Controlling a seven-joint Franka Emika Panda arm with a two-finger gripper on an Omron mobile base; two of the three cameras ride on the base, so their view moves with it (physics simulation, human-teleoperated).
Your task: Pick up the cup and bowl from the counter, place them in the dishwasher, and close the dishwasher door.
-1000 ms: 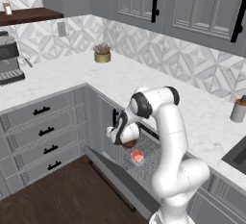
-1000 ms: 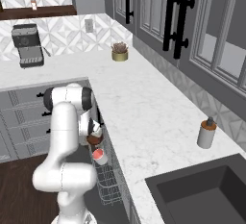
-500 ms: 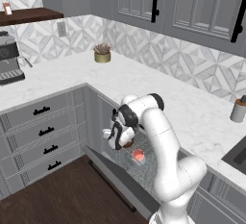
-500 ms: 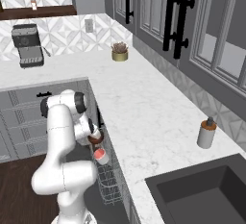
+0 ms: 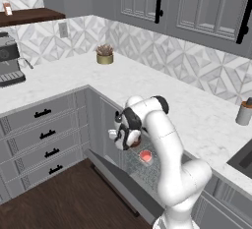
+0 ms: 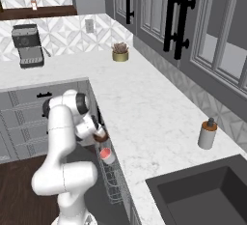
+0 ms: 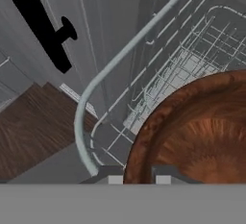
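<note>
The jaws grip the brown bowl (image 7: 192,131) by its rim, at the hand view's lower right over the dishwasher's wire rack (image 7: 158,64). The cup (image 5: 145,157) sits in the rack, centre of the left base view.

Small grey-white cup (image 5: 145,157) with salmon-red inside, upright in the wire rack (image 7: 158,69) of the open dishwasher, dark brown bowl (image 7: 197,131) just above that rack beside the cup, dishwasher door (image 5: 123,184) folded down, white marble counter (image 6: 144,118) above
</note>
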